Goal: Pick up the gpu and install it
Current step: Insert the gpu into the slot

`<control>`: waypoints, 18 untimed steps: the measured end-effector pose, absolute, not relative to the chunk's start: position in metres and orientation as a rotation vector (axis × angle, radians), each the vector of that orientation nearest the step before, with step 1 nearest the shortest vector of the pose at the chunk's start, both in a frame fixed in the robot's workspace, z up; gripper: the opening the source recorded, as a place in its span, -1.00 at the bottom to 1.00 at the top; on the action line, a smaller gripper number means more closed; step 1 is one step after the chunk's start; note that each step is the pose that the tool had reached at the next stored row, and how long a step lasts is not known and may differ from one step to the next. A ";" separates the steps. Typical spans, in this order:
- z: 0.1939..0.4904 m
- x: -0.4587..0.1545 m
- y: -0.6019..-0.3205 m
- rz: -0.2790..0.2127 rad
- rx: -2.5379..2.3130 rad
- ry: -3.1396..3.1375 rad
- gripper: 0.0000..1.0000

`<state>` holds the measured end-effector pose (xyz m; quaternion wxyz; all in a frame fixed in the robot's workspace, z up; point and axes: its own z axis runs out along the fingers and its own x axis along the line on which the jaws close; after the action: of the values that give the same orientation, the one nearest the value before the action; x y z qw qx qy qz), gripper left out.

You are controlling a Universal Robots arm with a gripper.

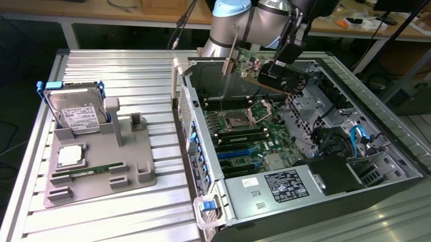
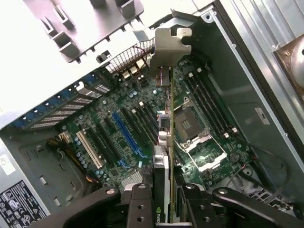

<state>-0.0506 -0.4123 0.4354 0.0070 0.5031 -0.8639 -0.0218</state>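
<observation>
My gripper [image 1: 281, 64] is shut on the gpu [image 1: 259, 69], a dark card with a green board edge and a silver bracket [image 1: 229, 59] at one end. It hangs tilted in the air above the open computer case [image 1: 377, 151], over the motherboard [image 1: 243, 132] near the processor socket. In the wrist view the gpu [image 2: 164, 156] shows edge-on between my gripper [image 2: 164, 211] fingers [image 2: 137, 206], its bracket [image 2: 168, 45] pointing away. The blue expansion slot [image 2: 126, 135] and the black slots beside it lie below, apart from the card.
A grey fixture [image 1: 135, 174] on the slatted table in the exterior view's left carries a silver hard drive in a blue frame [image 1: 75, 108], a slim green RAM stick [image 1: 91, 169] and a square chip [image 1: 70, 154]. The case holds a power supply [image 1: 283, 184], cables and drive bays.
</observation>
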 end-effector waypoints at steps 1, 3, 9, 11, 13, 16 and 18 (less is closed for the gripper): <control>0.435 -0.051 -0.412 -0.068 1.601 -2.686 -0.46; 0.435 -0.050 -0.412 -0.067 1.651 -2.654 -0.46; 0.435 -0.050 -0.412 -0.066 1.790 -2.559 -0.46; 0.435 -0.050 -0.412 -0.065 1.836 -2.525 -0.46; 0.434 -0.050 -0.412 -0.065 1.904 -2.473 -0.46; 0.434 -0.050 -0.412 -0.064 1.971 -2.419 -0.46; 0.434 -0.050 -0.412 -0.063 2.017 -2.379 -0.46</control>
<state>-0.0495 -0.4123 0.4340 0.0107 0.6465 -0.7625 -0.0203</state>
